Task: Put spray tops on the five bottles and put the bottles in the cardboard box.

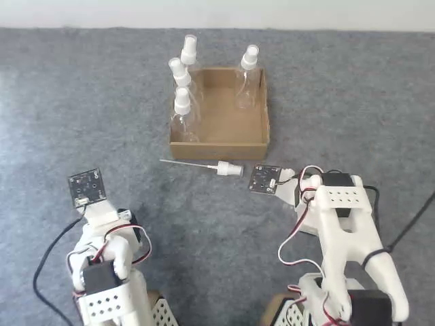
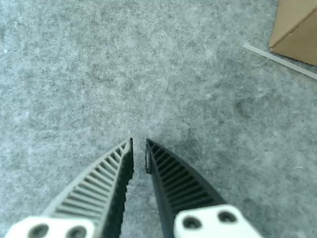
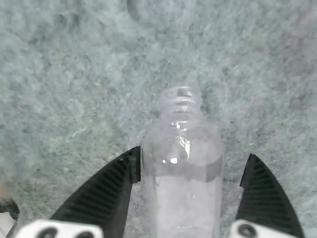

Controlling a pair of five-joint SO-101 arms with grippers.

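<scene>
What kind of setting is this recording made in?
Probably a lab test bench: a grey felt-covered table, the left arm and right arm side by side, and a cardboard box of spray bottles.

Left hand (image 2: 139, 144) low over grey surface (image 2: 74, 64), fingertips almost meeting, nothing between. Cardboard box (image 2: 297, 29) corner at 2 o'clock; thin white tube (image 2: 277, 60) just beside it.

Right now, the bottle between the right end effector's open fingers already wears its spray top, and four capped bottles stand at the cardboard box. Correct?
Not quite. The right wrist view shows the bottle inside the open right end effector with a bare threaded neck; a loose spray top lies before the cardboard box. The four capped bottles are as stated.
</scene>
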